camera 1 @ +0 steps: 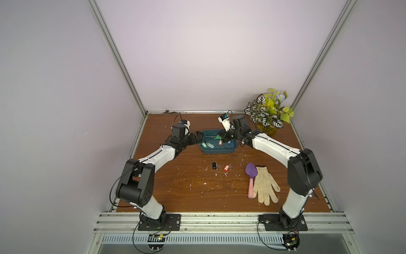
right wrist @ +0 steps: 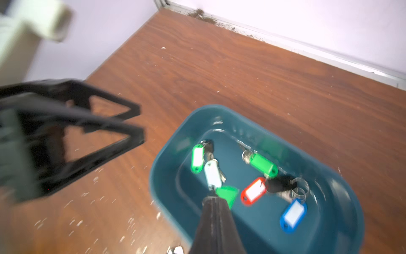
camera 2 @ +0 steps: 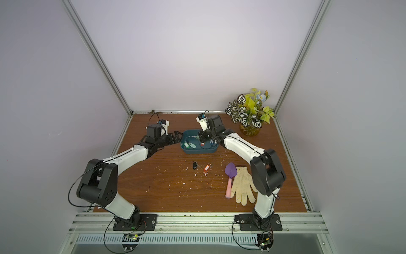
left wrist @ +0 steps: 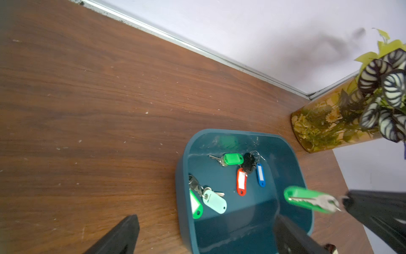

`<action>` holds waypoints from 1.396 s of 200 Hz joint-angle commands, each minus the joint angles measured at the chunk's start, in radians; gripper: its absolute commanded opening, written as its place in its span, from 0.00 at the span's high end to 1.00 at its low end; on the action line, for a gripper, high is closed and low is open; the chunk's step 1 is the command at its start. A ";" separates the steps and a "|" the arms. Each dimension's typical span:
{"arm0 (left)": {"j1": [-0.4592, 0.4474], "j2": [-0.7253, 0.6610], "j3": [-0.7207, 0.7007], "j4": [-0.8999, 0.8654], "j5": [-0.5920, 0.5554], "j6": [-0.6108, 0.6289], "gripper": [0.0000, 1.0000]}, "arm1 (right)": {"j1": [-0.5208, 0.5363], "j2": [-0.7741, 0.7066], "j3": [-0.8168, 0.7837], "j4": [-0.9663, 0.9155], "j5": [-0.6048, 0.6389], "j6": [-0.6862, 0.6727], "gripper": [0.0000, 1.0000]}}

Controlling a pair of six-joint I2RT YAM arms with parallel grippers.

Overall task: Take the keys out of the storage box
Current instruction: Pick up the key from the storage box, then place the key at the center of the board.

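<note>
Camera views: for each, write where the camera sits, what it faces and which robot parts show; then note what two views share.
Both top views: high at the front, looking down toward the back wall; left arm and right arm show whole.
Left wrist: on the left arm, facing the storage box; the open left gripper shows.
Right wrist: on the right arm, facing the box; the right gripper shows, shut on a green-tagged key, left gripper beside.
Shared: both wrist views show the red-tagged key in the box.
</note>
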 commanded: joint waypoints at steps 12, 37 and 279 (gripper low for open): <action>-0.048 -0.047 -0.007 0.058 -0.039 0.023 0.01 | -0.001 -0.262 -0.296 0.103 -0.131 0.024 1.00; -0.060 -0.064 -0.014 0.071 -0.055 0.015 0.01 | 0.008 -0.399 -0.515 0.234 -0.205 0.104 1.00; 0.008 -0.152 -0.119 -0.033 -0.193 0.004 0.01 | 0.221 0.235 -0.118 0.249 -0.256 0.033 0.69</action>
